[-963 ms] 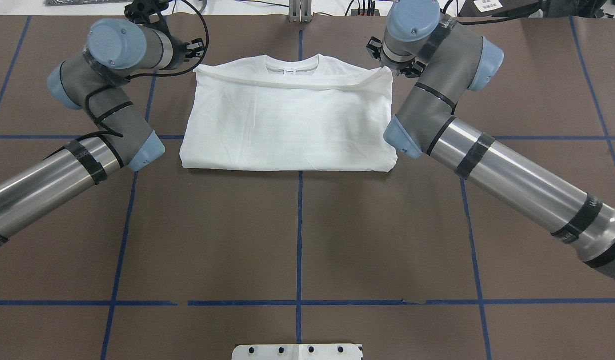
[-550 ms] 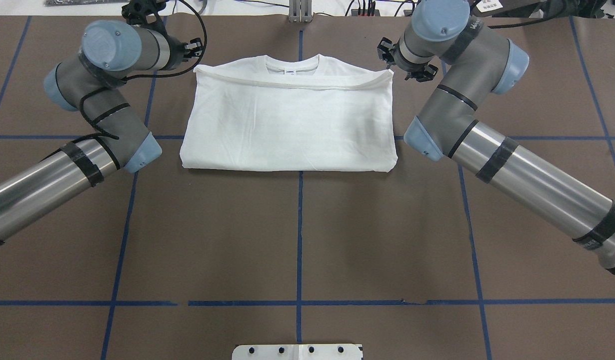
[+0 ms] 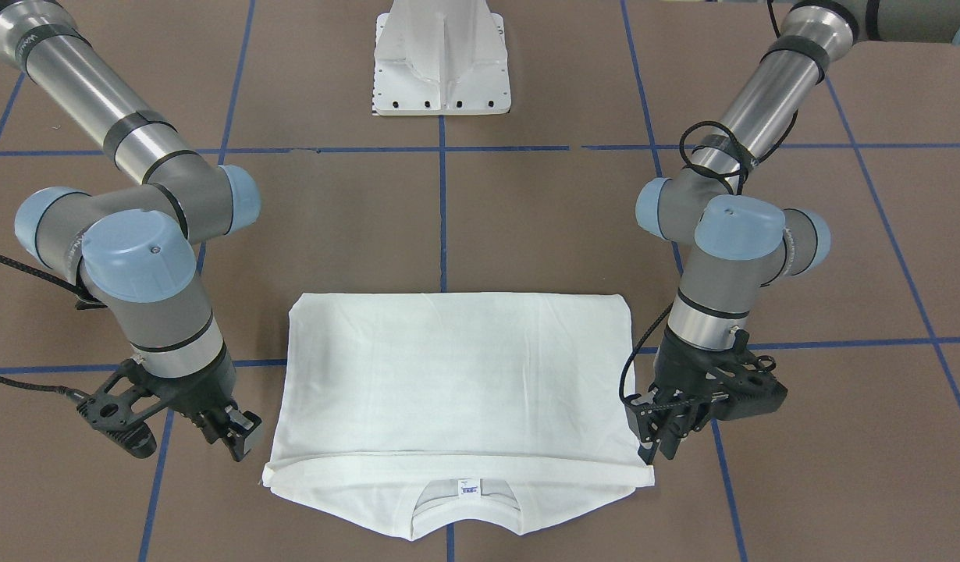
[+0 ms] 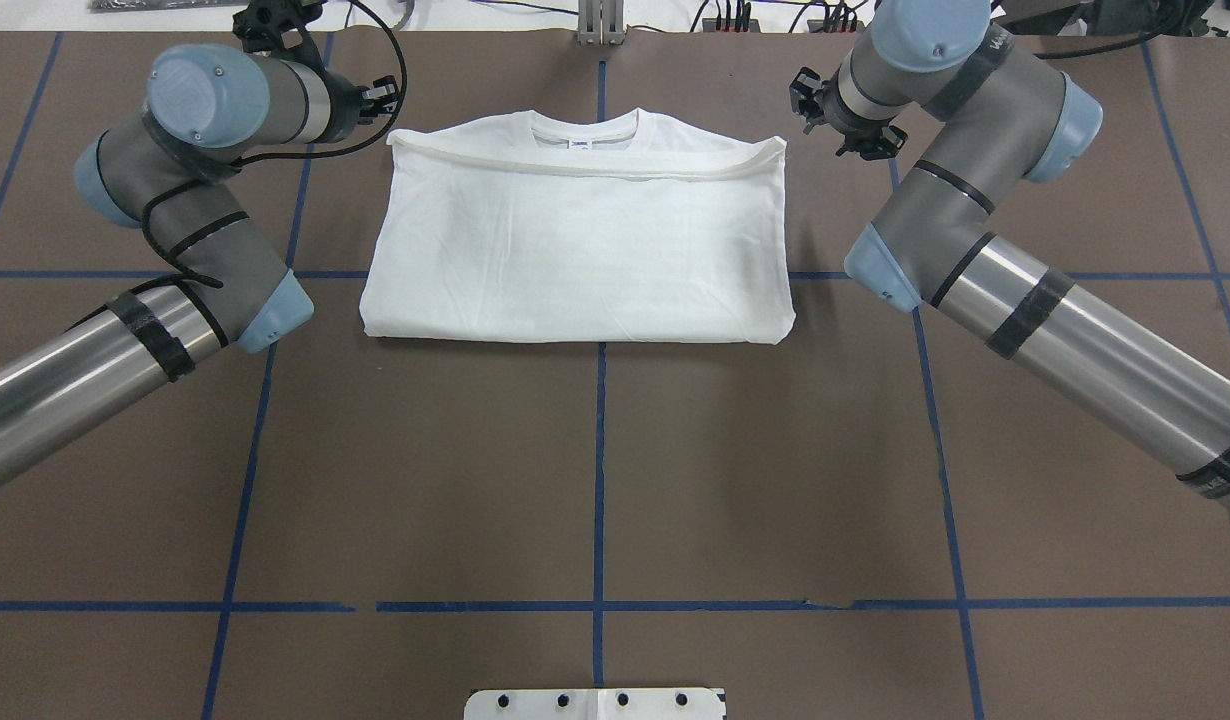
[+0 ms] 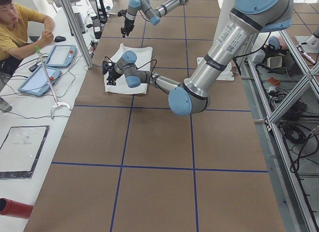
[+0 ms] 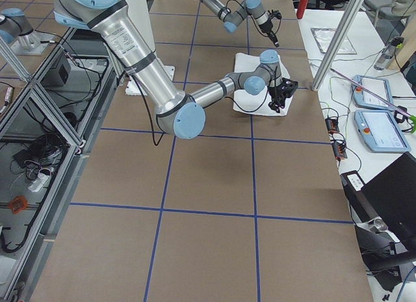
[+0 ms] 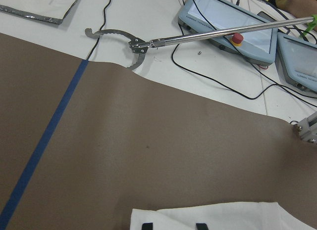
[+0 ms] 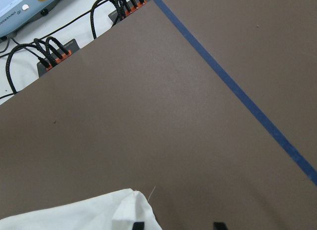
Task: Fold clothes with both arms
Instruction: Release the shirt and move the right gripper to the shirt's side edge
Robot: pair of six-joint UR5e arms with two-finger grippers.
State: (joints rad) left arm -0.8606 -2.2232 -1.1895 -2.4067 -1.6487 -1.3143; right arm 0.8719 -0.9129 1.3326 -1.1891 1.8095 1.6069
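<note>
Folded white T-shirt (image 4: 575,250) on brown table (image 4: 595,480)

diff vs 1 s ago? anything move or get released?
Right gripper backed sideways off the T-shirt at its collar-end corner, out toward the robot's right; its arm swung out with it. Left gripper drew slightly off its corner too. Both jaws stand open, holding nothing. T-shirt stayed folded, unmoved.

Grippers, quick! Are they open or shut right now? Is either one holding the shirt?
Left gripper: open, holding nothing.
Right gripper: open, holding nothing.
</note>
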